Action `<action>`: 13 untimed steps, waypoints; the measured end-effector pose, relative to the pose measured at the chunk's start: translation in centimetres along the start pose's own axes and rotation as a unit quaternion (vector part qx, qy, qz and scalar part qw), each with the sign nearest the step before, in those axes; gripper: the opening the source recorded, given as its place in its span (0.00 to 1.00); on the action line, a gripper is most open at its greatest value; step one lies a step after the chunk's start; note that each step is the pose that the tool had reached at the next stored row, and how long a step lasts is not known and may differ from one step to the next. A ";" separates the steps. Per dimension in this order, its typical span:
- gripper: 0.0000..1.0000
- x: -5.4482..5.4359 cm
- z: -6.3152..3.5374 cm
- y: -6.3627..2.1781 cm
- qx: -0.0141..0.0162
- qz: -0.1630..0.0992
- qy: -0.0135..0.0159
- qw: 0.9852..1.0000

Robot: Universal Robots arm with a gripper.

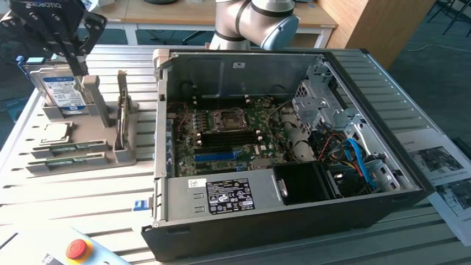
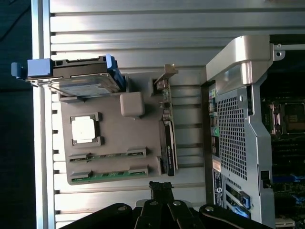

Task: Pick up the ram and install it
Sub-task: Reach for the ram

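Seen at the exterior view's left, above a slatted aluminium table point(image 1: 74, 204): a black two-finger gripper point(image 1: 78, 70) point(image 2: 161, 187), pointed down, jaws together on nothing. Close by it in the exterior view, a silver hard drive with a blue-and-white label point(image 1: 63, 91) point(image 2: 88, 86), upright at the far end of a grey plastic holder tray point(image 1: 92, 130) point(image 2: 143, 138). Standing on edge in that tray's near slots, side by side and apart from the gripper: a long thin green ram stick point(image 1: 71, 147) point(image 2: 107, 155) and a second green ram stick point(image 1: 66, 163) point(image 2: 112, 173) (neither touched). Between drive and sticks, a square silver processor chip point(image 1: 56, 132) point(image 2: 84, 129). Along the tray's edge toward the exterior view's right, standing on edge, a dark expansion card point(image 1: 123, 118). Further to the exterior view's right, an open black computer case point(image 1: 294, 226), with a green motherboard point(image 1: 235, 130) inside and a long blue slot point(image 1: 217, 156) toward its near side. At the table's near corner, a red push button point(image 1: 77, 248).
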State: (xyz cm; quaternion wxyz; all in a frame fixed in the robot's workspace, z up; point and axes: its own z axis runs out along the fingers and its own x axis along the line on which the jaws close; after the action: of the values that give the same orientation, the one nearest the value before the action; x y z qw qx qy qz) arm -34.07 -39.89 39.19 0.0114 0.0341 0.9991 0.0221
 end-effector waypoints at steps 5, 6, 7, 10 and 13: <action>0.11 1.2 -0.03 -0.08 0.000 0.000 0.000 1.000; 0.11 1.5 -0.03 -0.10 0.000 0.000 0.000 1.000; 0.11 1.8 -0.04 -0.12 0.000 0.000 0.000 1.000; 0.11 2.6 -0.05 -0.17 0.000 0.000 0.000 1.000; 0.11 3.4 -0.07 -0.23 0.000 0.000 0.000 1.000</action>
State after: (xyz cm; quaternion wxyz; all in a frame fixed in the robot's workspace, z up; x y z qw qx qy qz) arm -37.46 -39.89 39.18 0.0114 0.0341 0.9991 0.0221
